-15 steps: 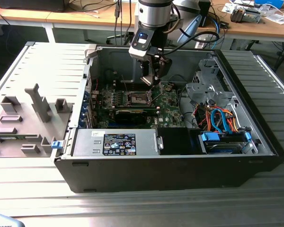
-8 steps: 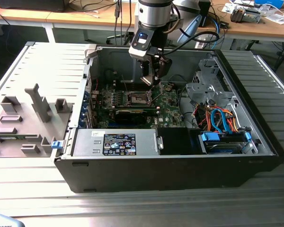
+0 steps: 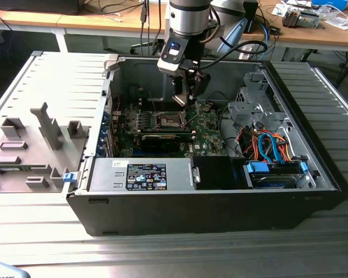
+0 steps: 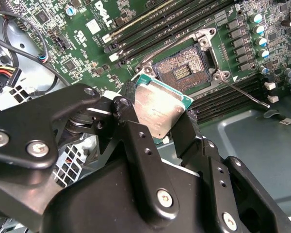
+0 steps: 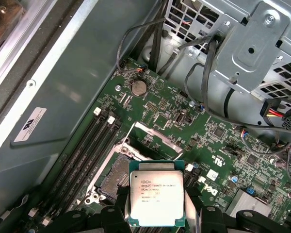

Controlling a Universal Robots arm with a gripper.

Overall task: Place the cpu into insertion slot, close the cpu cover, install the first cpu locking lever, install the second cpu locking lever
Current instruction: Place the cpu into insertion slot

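My gripper (image 4: 160, 116) is shut on the cpu (image 4: 161, 108), a flat square chip with a dull silver face and a green rim, held by two opposite edges. In the first wrist view the cpu (image 5: 156, 198) hangs a little above the board, overlapping one corner of the insertion slot (image 5: 117, 171). The insertion slot (image 4: 184, 73) lies bare, its dark contact field showing. The cpu cover (image 5: 153, 137) stands tilted up at the slot's right edge. A thin locking lever (image 4: 245, 93) sticks out beside the socket. In the exterior view the gripper (image 3: 188, 107) hovers just right of the insertion slot (image 3: 165, 120).
Black memory slots (image 4: 155, 24) flank the socket on two sides. A grey drive cage (image 3: 255, 107) with orange and blue cables (image 3: 267, 145) stands at the exterior view's right. The power supply (image 3: 142, 174) fills the left part of the case front. Loose black cables (image 5: 208, 73) hang near the cage.
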